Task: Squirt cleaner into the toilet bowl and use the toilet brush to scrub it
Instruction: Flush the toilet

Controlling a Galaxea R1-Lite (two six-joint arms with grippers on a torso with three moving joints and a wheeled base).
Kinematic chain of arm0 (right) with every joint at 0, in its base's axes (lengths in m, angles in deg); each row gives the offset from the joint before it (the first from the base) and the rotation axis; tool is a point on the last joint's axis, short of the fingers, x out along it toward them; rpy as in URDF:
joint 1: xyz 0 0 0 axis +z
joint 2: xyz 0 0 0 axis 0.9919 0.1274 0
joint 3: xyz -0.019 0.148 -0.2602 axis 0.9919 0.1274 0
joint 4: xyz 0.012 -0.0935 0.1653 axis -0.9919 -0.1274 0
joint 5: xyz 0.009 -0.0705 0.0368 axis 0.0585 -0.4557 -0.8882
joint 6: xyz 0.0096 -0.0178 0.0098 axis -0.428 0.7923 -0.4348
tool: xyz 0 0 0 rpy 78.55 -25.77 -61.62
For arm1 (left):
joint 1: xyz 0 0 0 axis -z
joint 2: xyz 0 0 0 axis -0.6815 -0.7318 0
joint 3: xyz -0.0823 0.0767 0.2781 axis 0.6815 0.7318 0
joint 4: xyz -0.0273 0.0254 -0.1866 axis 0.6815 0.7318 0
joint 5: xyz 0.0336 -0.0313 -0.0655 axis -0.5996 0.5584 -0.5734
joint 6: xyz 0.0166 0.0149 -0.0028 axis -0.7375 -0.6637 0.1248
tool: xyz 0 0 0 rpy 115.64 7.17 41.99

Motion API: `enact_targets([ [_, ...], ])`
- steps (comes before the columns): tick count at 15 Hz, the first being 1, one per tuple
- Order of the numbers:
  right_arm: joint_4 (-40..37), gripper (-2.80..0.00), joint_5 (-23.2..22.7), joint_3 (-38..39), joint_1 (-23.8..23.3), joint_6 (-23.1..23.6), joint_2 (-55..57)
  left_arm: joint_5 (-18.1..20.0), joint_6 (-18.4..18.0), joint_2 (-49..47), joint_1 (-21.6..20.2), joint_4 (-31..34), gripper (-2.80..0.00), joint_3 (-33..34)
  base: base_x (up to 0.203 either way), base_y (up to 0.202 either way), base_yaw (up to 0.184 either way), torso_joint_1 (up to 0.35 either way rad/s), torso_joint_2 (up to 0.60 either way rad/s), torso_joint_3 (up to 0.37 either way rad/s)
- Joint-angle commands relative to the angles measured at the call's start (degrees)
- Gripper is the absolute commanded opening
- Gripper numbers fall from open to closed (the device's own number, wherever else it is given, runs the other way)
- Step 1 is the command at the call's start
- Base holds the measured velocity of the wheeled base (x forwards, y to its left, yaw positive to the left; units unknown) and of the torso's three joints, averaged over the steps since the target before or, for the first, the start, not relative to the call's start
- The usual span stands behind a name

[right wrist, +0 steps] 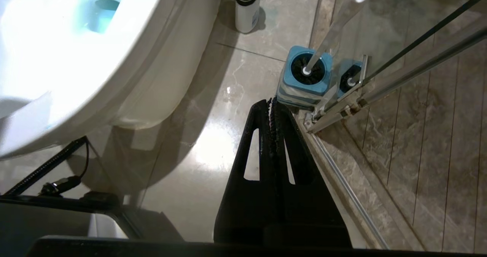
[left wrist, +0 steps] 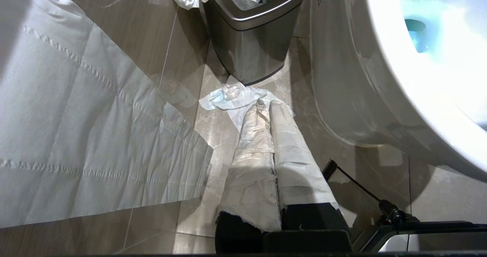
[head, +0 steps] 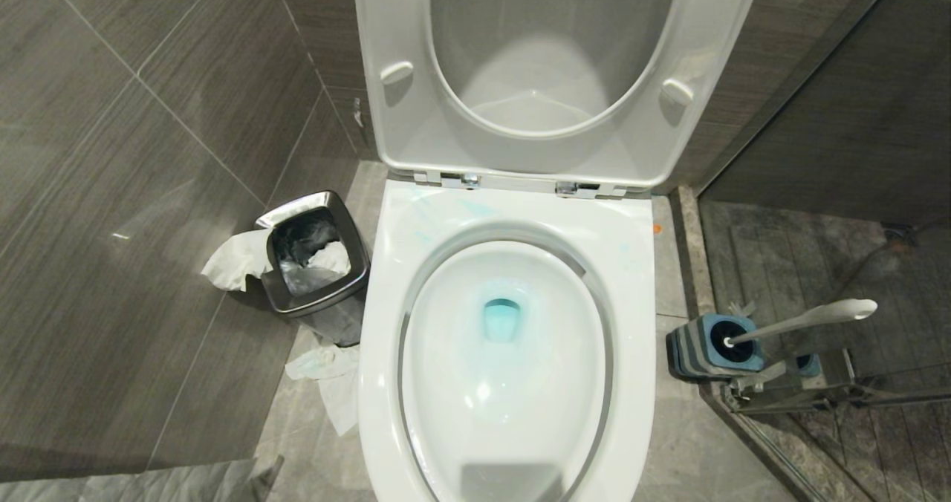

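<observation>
Grey tiled floor (head: 691, 442) around toilet bowl (head: 513, 220), steel bin (head: 316, 264) alongside.

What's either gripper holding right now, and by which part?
Nothing. The right gripper is shut empty above the floor; the toilet brush sits in its holder. The left gripper is shut, paper-wrapped.

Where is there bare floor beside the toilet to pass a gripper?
Free: the tiles between the toilet bowl, the cleaner and the brush holder, under the shut right gripper. Crowded: the other side, where crumpled tissue lies beside the steel bin.
</observation>
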Motion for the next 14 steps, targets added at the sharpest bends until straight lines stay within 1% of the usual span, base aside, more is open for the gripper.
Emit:
enact_targets([
  [1,0.2,-2.8,0.46,2.95,0.01,0.15,-4.96,-0.01,0.01,-0.08,0.02,0.0,-2.8,0.09,0.0,0.0,0.0,0.0,0.0,0.0],
  [6,0.13,-2.8,0.72,3.76,0.09,-0.33,-6.75,-0.01,0.01,-0.08,0.02,0.0,-2.8,0.09,0.0,0.0,0.0,0.0,0.0,0.0],
  [8,0.13,-2.8,0.95,3.76,0.09,-1.72,-6.75,-0.01,0.01,-0.08,0.02,0.0,-2.8,0.09,0.0,0.0,0.0,0.0,0.0,0.0],
  [11,0.22,-2.8,2.75,3.76,0.09,-4.64,-6.75,-0.01,0.01,-0.08,0.02,0.0,-2.8,0.09,0.0,0.0,0.0,0.0,0.0,0.0],
  [14,0.22,-2.8,2.83,3.76,0.09,-4.57,-6.75,-0.01,0.01,-0.08,0.02,0.0,-2.8,0.09,0.0,0.0,0.0,0.0,0.0,0.0],
])
